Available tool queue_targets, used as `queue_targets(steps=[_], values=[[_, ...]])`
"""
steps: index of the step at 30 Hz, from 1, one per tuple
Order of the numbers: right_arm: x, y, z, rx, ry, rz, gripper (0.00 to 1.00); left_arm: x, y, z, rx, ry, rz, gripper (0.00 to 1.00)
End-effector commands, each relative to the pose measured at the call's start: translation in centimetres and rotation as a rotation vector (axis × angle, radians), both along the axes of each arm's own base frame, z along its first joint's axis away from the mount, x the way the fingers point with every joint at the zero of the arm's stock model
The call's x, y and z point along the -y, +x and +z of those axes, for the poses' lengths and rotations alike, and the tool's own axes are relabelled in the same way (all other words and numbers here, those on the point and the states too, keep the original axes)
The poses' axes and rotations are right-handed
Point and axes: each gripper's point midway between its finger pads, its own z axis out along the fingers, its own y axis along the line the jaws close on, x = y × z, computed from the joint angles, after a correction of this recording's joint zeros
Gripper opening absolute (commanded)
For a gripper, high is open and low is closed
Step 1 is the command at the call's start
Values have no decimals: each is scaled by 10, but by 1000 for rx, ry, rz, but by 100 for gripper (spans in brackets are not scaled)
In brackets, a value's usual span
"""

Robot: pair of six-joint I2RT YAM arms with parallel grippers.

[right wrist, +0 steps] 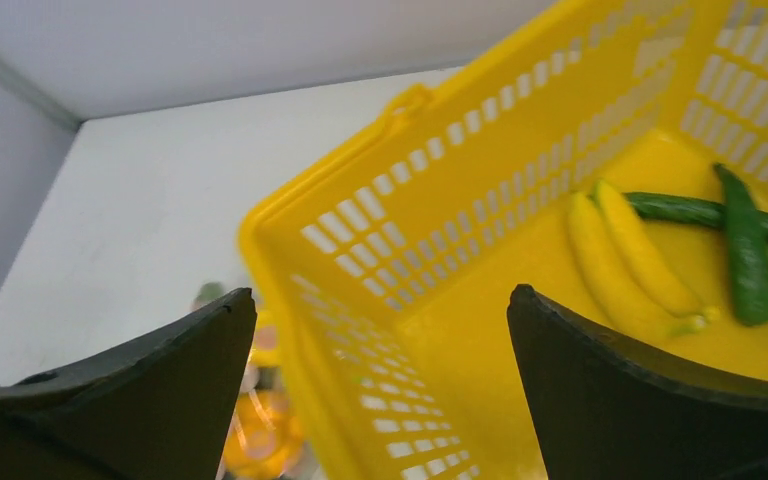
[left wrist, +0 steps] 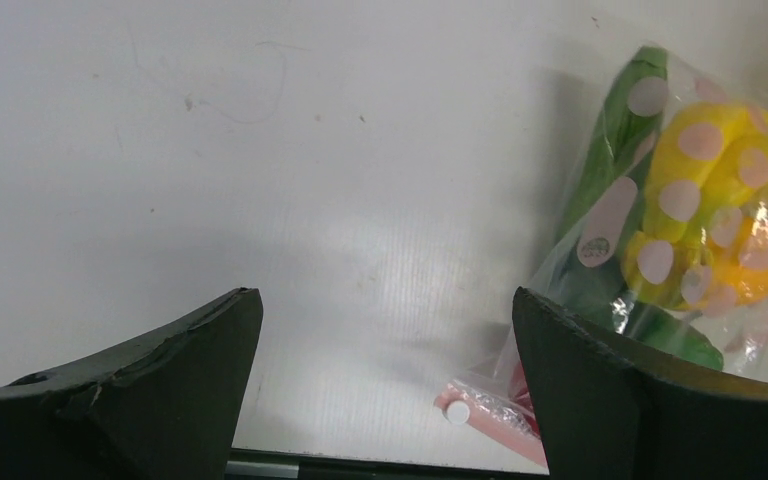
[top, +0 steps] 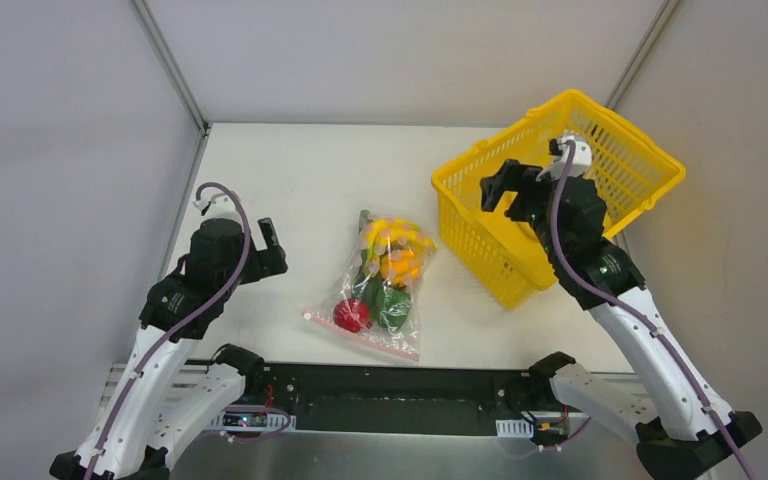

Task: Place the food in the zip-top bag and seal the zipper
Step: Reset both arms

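We judge the filling step to be over: the bag (top: 375,285) lies flat in the middle of the table (top: 290,170), between the two arms, and already holds several pieces, while a yellow banana (right wrist: 630,255) and slim green pods (right wrist: 745,245) lie on the floor of the yellow basket (top: 480,235) to its right. The right claw (right wrist: 382,292) hangs over the basket's near rim, its fingers spread wide with nothing between them; whether it touches the rim we cannot tell. The left claw (left wrist: 388,292) hovers above bare table just left of the bag, also wide open and empty. The next move, as we read it, calls for both arms to draw back empty and leave the bag as it is. The bag's mouth lies flat at the end nearest the arm bases. The bag itself is clear and crinkly, dotted with pale pink spots, with a red-pink strip (top: 360,335) along its near edge. Through the plastic we see yellow and orange pieces at the far end, and a red tomato (top: 351,315) beside a green pepper (top: 392,305) near the strip. Whether the strip is pressed shut we cannot tell.
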Motion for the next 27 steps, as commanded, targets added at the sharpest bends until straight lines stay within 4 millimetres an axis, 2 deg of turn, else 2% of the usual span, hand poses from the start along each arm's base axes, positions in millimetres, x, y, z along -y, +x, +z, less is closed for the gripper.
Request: queue_targets(steps=[1, 4, 9, 13, 18, 27], values=[[54, 16, -3, -69, 32, -199, 100, -31, 3, 7, 23, 14, 224, 99], [61, 16, -12, -104, 91, -183, 100, -50, -3, 13, 31, 44, 335, 99], [55, 6, -19, -99, 144, -137, 100, -68, -14, 13, 22, 71, 444, 99], [49, 1, -27, -107, 177, -110, 100, -68, -17, 15, 32, 49, 453, 99], [55, 2, -41, -148, 202, -168, 100, -71, -19, 25, 83, 28, 464, 99], [42, -2, -35, -136, 276, -110, 100, -68, -21, 37, 153, -7, 420, 99]])
